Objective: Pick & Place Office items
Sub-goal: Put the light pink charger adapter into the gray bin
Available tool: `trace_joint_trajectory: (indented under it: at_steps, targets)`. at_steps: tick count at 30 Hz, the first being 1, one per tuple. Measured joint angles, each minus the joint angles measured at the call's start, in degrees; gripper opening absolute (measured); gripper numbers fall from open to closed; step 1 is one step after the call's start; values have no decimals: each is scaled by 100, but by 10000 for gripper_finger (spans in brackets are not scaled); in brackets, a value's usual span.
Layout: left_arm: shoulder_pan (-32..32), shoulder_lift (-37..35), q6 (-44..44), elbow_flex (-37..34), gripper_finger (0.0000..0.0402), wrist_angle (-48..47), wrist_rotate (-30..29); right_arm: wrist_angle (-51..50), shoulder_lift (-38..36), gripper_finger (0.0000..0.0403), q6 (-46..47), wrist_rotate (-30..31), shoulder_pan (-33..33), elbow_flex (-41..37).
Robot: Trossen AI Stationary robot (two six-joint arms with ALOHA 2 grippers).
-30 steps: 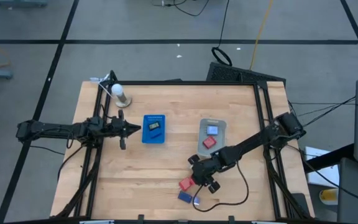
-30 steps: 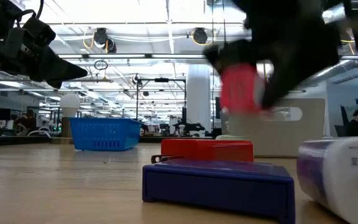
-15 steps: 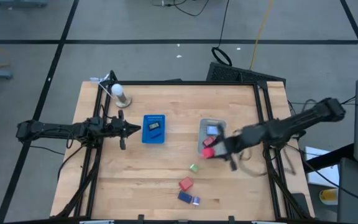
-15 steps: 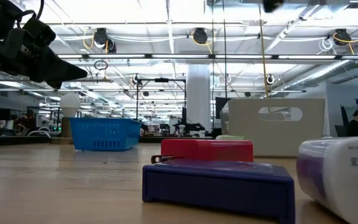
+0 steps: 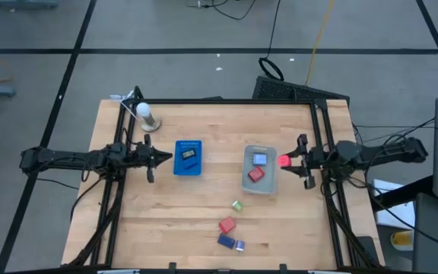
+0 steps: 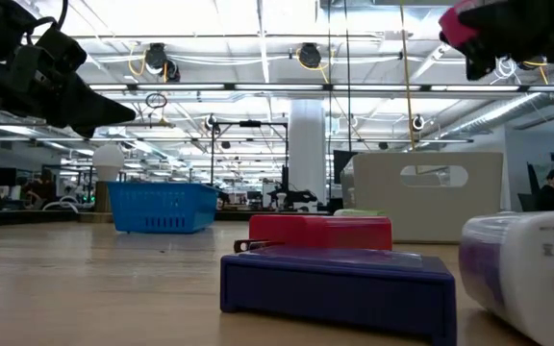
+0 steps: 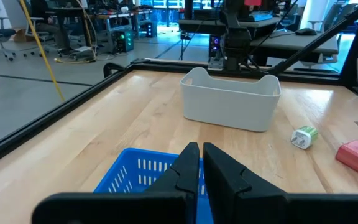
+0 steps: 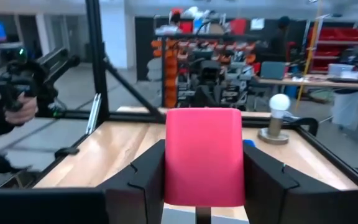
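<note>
My right gripper (image 5: pixel 286 160) is shut on a pink-red block (image 5: pixel 283 160), high above the table just off the right rim of the clear grey bin (image 5: pixel 271 183). A pale blue piece (image 5: pixel 259 158) and a red piece (image 5: pixel 255 174) lie inside the bin. A green piece (image 5: pixel 236 205), a red piece (image 5: pixel 227 225), a blue piece (image 5: pixel 225 240) and a pale piece (image 5: pixel 239 245) rest flat on the table. My left gripper (image 5: pixel 166 157) hovers shut at the left edge of the blue tray (image 5: pixel 188 169), which holds a dark piece (image 5: pixel 189 154). My right gripper pinches the pink-red block (image 8: pixel 204 155) between its two fingers (image 8: pixel 148 174), one on each of two opposite sides. The fingers come level from the table's right, pointing left. The block is lifted clear and stands upright between them.
A white ball on a stand (image 5: pixel 146 114) sits at the table's far left corner. Black frame rails (image 5: pixel 322 129) run along the left and right sides. Bare wood lies between tray and bin. A person's hand (image 8: pixel 14 109) shows in the room beyond.
My right gripper, shut on the pink-red block, has risen from low near the loose pieces at the table's near side. It has swung toward the far and right edges, passed the bin's near end, and now stands off the bin's right rim. The block is lifted clear.
</note>
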Motion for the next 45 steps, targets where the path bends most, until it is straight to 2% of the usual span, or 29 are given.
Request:
trace_joint_trajectory:
  at_steps: [6,12,32,37,42,45]
  targets:
    - [1,-1,-7,0,26,-2,-1,-14,-723,148,72,-17,-186,-535]
    - [-1,-1,-17,0,26,-46,-1,-20,-1040,148,72,-21,-308,-813]
    - [0,-1,-37,0,26,-130,-8,-173,-1086,148,102,9,-447,-924]
    - [1,-1,-2,-2,26,32,-12,68,-665,148,254,311,-450,-858]
    - [-1,1,-3,-2,26,119,-14,-47,337,148,210,334,-450,-298]
    - [0,-1,-4,-2,26,120,-12,-404,1162,148,179,585,-450,246]
